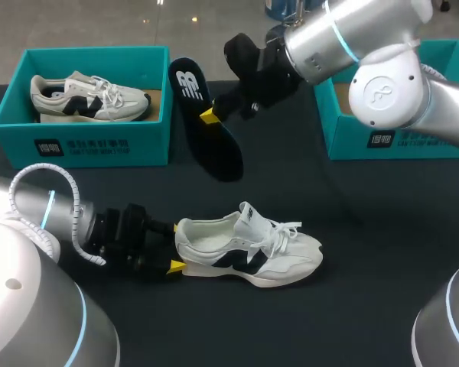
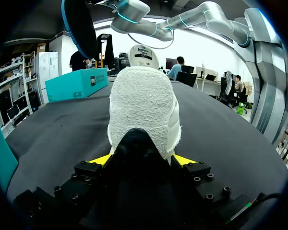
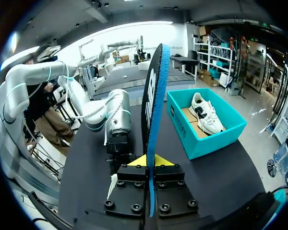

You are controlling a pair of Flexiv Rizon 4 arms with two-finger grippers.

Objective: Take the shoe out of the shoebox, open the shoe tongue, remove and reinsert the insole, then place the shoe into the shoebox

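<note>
A white sneaker with dark side marks (image 1: 249,248) lies on its sole on the black table, toe to the right. My left gripper (image 1: 173,247) is at its heel, one yellow tip on each side. In the left wrist view the heel (image 2: 144,110) fills the gap of the left gripper (image 2: 141,160), and both fingers press on it. My right gripper (image 1: 210,115) is up in the air and shut on a black insole with a blue edge (image 1: 214,141). In the right wrist view the insole (image 3: 151,105) stands edge-on out of the right gripper (image 3: 148,160).
A teal shoebox (image 1: 80,145) at the back left holds a second white sneaker (image 1: 88,98), and the same shoebox (image 3: 209,139) shows in the right wrist view. Another teal shoebox (image 1: 382,138) stands at the back right, partly behind my right arm.
</note>
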